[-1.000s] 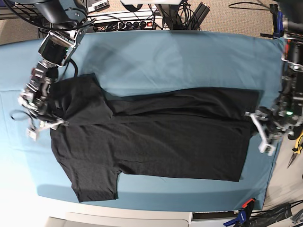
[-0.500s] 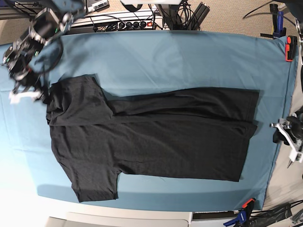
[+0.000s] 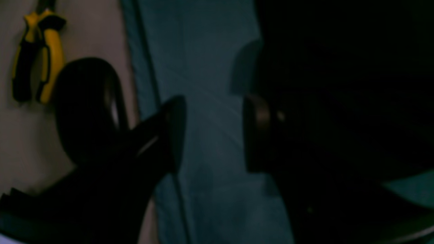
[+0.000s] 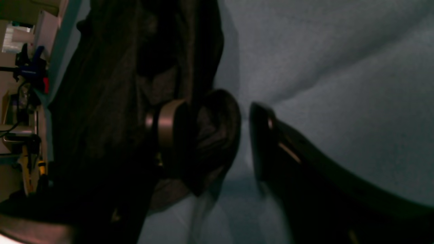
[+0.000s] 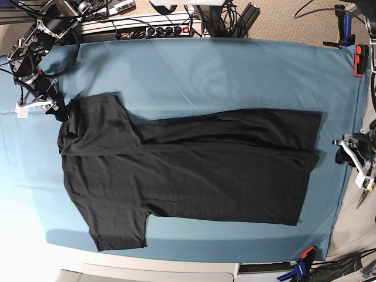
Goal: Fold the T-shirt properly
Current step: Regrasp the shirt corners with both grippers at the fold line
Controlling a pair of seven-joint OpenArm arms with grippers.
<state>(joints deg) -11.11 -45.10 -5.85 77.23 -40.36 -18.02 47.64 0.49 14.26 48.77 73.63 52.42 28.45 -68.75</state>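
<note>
The black T-shirt [image 5: 194, 170] lies flat on the teal table cloth [image 5: 223, 70], with its sleeves to the left, its hem to the right and its upper long edge folded inward. My right gripper [image 5: 40, 107] is open at the upper left sleeve's edge. In the right wrist view a bulge of T-shirt [image 4: 101, 101] fabric sits between its fingers [image 4: 169, 132], and there is a gap to the other finger. My left gripper [image 5: 354, 161] is open just past the cloth's right edge, apart from the hem. Only teal cloth shows between its fingers [image 3: 176, 135], with the T-shirt [image 3: 339, 67] beside them.
A power strip and cables [image 5: 158, 26] run along the back edge. A red clamp [image 5: 358, 59] holds the cloth at the far right and a blue-red clamp [image 5: 302, 261] holds it at the front right. Yellow-handled pliers [image 3: 40, 57] lie beside the left gripper [image 3: 213, 135].
Both grippers pulled outward off the shirt's collar and hem. The right one swung up, then came down to the upper sleeve's edge. The left one edged back a little towards the cloth.
</note>
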